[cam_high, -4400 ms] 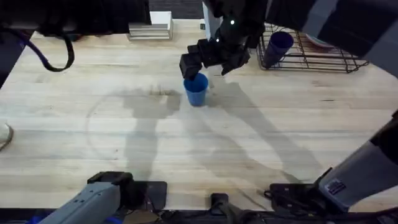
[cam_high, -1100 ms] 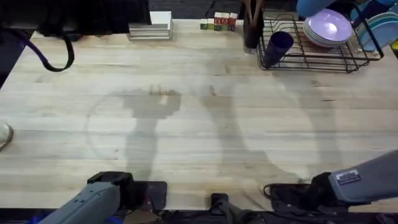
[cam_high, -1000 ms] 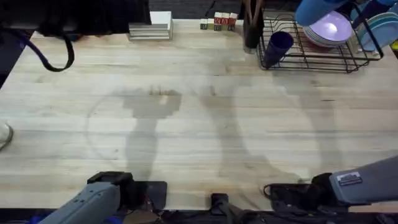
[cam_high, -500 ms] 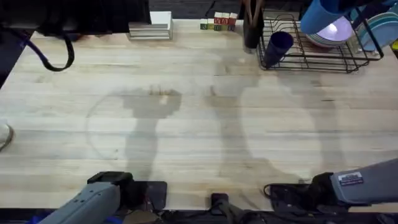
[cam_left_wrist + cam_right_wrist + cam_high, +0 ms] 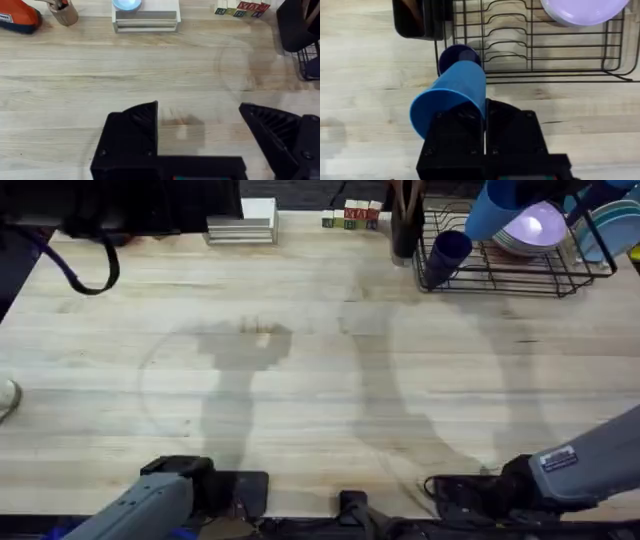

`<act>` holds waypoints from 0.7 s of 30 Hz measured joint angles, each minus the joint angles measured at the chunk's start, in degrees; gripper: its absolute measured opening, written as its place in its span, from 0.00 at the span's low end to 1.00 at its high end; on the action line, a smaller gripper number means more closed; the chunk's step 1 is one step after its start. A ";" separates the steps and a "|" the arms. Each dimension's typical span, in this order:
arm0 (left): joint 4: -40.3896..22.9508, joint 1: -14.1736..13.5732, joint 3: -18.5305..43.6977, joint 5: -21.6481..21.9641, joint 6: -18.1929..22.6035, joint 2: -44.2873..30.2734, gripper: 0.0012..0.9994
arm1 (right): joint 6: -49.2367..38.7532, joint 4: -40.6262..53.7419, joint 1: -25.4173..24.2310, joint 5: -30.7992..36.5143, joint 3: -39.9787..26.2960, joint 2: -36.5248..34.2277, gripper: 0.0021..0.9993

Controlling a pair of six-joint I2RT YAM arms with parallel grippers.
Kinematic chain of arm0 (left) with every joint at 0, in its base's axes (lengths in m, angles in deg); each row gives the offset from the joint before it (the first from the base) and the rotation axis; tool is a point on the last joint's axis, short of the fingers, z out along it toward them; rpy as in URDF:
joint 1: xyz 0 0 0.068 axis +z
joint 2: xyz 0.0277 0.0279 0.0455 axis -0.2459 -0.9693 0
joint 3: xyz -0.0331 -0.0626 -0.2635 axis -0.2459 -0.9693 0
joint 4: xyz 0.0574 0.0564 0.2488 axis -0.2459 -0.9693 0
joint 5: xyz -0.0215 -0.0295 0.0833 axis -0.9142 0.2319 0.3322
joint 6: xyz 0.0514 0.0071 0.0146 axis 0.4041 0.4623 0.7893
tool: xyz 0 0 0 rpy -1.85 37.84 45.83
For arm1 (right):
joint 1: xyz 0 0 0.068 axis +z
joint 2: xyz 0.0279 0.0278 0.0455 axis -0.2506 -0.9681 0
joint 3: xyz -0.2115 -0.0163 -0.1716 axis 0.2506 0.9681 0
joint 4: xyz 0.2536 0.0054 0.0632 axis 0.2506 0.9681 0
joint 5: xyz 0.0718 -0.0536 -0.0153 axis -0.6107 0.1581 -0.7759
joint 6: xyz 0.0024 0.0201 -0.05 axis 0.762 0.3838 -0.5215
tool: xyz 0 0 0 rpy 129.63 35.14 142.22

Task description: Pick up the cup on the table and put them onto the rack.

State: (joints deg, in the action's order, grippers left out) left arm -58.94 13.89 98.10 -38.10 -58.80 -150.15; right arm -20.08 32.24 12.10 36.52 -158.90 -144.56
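Observation:
A light blue cup (image 5: 451, 97) lies tilted on its side in my right gripper (image 5: 484, 122), which is shut on the cup's wall. In the overhead view this blue cup (image 5: 494, 206) hangs high over the black wire rack (image 5: 520, 278) at the table's far right. A dark blue cup (image 5: 459, 56) sits in the near-left corner of the rack (image 5: 545, 75), just beyond the held cup. My left gripper (image 5: 200, 137) stands open over bare table with nothing between its fingers.
Purple plates (image 5: 537, 225) and teal plates (image 5: 606, 225) stand in the rack. A black utensil holder (image 5: 405, 225) stands at the rack's left end, with small letter blocks (image 5: 350, 215) and a white box (image 5: 243, 222) farther left along the table's far edge.
The blue cup, which stood mid-table under the right gripper 4.4 s ago, is now raised over the rack. In the last second it drifted slightly left.

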 joint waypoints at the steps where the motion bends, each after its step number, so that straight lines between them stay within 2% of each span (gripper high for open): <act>1: 0.00 0.00 0.00 0.00 0.01 0.00 0.99 | 0.00 -0.09 0.00 -0.26 0.00 -0.18 0.03; 10: 0.00 0.00 0.00 0.00 0.00 0.00 0.99 | 0.00 -0.79 0.00 -1.92 0.02 -3.74 0.03; 21: 0.00 0.00 0.00 0.00 0.00 -0.02 0.99 | 0.00 -1.60 0.00 -2.00 0.02 -4.76 0.03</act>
State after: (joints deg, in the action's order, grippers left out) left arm -58.94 13.89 98.10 -38.10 -58.80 -150.17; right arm -20.08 30.65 12.10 34.51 -158.88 -149.33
